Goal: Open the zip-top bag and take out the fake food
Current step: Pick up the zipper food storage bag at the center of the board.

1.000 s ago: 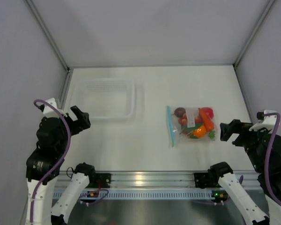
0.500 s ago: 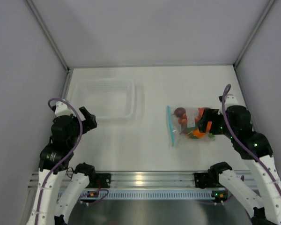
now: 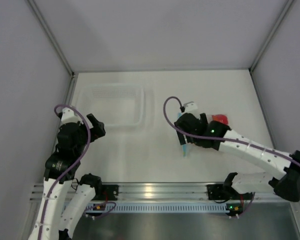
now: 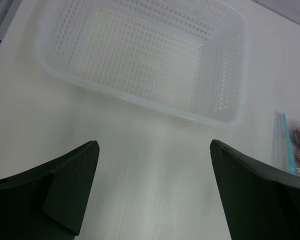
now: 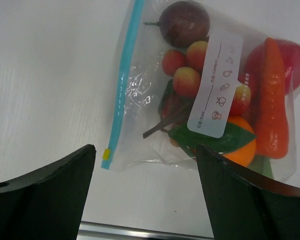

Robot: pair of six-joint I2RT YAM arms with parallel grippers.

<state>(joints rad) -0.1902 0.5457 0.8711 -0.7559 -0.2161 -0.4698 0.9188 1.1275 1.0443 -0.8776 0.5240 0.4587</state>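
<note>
The zip-top bag (image 5: 140, 100) lies flat on the white table, its teal-blue zip strip (image 5: 122, 80) along its left edge and zipped. Inside is the fake food: a carrot (image 5: 272, 100), an orange (image 5: 240, 152), a red berry cluster (image 5: 187, 80) with a green leaf, a dark purple piece (image 5: 182, 22) and a red fruit (image 5: 297, 65). My right gripper (image 5: 146, 155) is open and empty above the bag's near left corner; in the top view it (image 3: 186, 129) hides most of the bag (image 3: 217, 120). My left gripper (image 3: 96, 126) is open and empty near the tray.
A rigid clear perforated tray (image 3: 142, 107) stands at the back left, also in the left wrist view (image 4: 140, 102). The bag's edge (image 4: 292, 145) shows at that view's right. A metal rail (image 3: 150, 192) runs along the near table edge.
My right arm has swung left from the table's right side to above the bag, covering most of it. My left gripper has moved down and slightly right.
</note>
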